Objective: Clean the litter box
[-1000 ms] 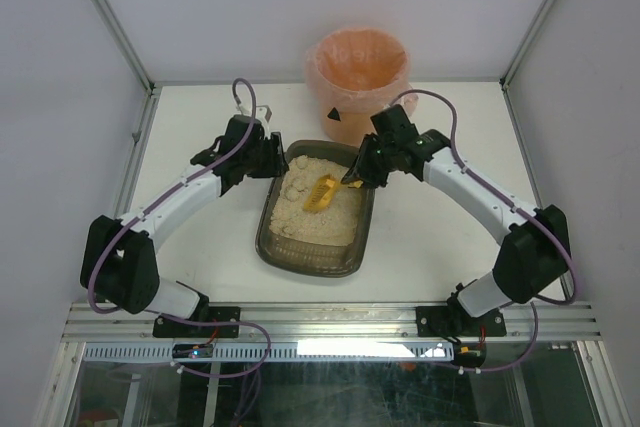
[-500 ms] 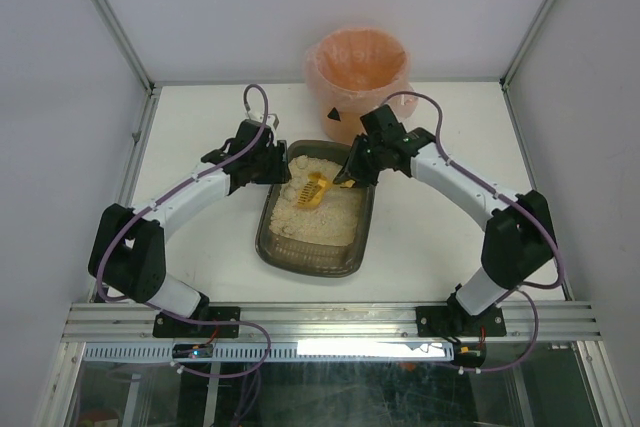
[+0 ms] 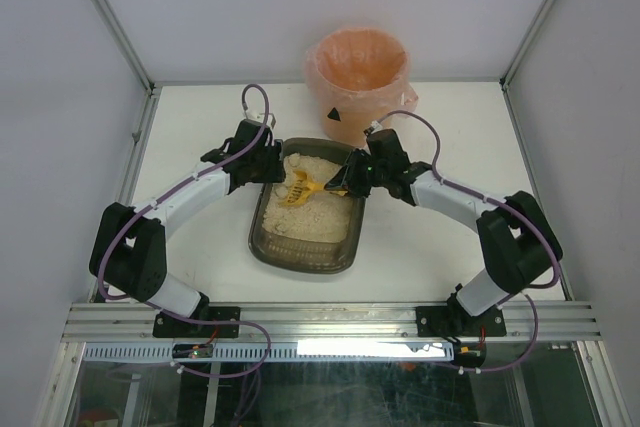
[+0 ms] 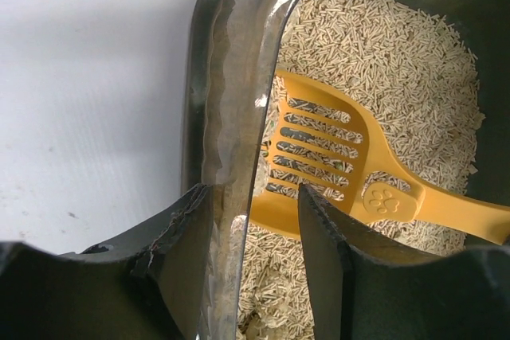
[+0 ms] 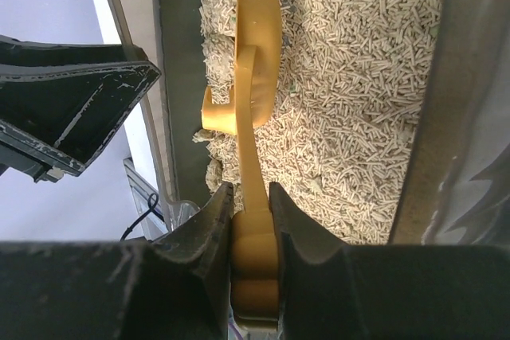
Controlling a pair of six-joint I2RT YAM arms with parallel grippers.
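your right end effector (image 5: 253, 197), gripping the yellow scoop (image 3: 300, 190), is sweeping it leftward toward clumps (image 5: 215, 53); left end effector (image 4: 251, 205) is straddling the litter box (image 3: 300, 259) wall.

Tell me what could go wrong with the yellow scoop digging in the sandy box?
The scoop is held roughly flat in the right gripper, but litter could spill on the table before reaching the pink bin.
The left gripper only straddles the litter box wall; a hard push might slide the box.
The scoop head is close to that wall and could bump it.
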